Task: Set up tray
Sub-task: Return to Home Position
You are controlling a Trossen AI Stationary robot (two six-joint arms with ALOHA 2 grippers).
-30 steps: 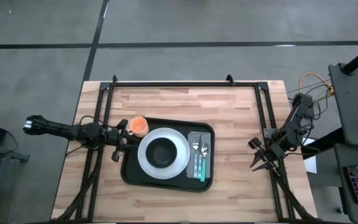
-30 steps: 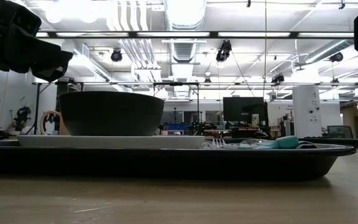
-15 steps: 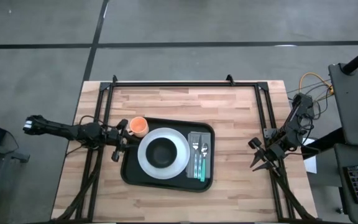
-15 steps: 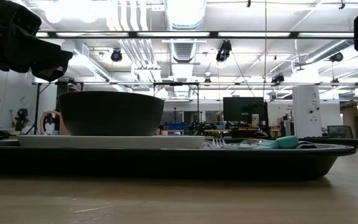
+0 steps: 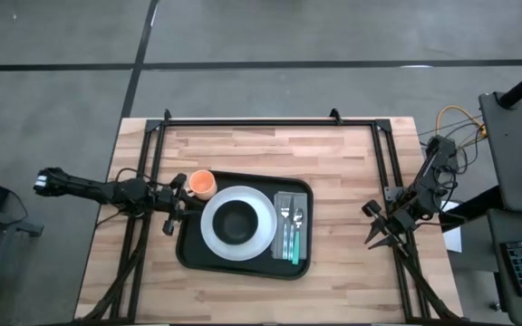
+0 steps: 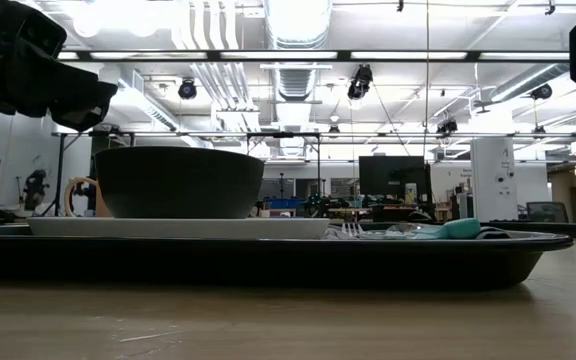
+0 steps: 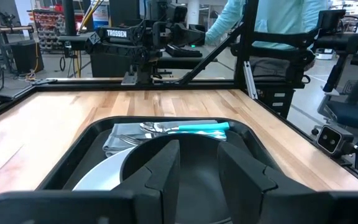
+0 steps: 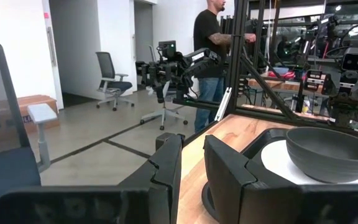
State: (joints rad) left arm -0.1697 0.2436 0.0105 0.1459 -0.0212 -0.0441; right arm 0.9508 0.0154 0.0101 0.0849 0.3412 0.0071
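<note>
Black and low-rimmed, the tray [image 5: 188, 255] sits mid-table, carrying one plate [image 5: 212, 238], one bowl [image 5: 236, 222], one mug [image 5: 202, 184] and one napkin [image 5: 284, 198] with cutlery too small to count. It lies straight ahead of the left gripper [image 5: 172, 206] — just beside its rim, fingers slightly parted, empty. The right gripper [image 5: 381, 237], likewise parted and empty, hangs well apart at the table's edge.

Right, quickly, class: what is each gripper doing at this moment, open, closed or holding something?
Left gripper: jaws open, empty, at the tray's left edge.
Right gripper: jaws open, empty, by the table's right edge.
</note>
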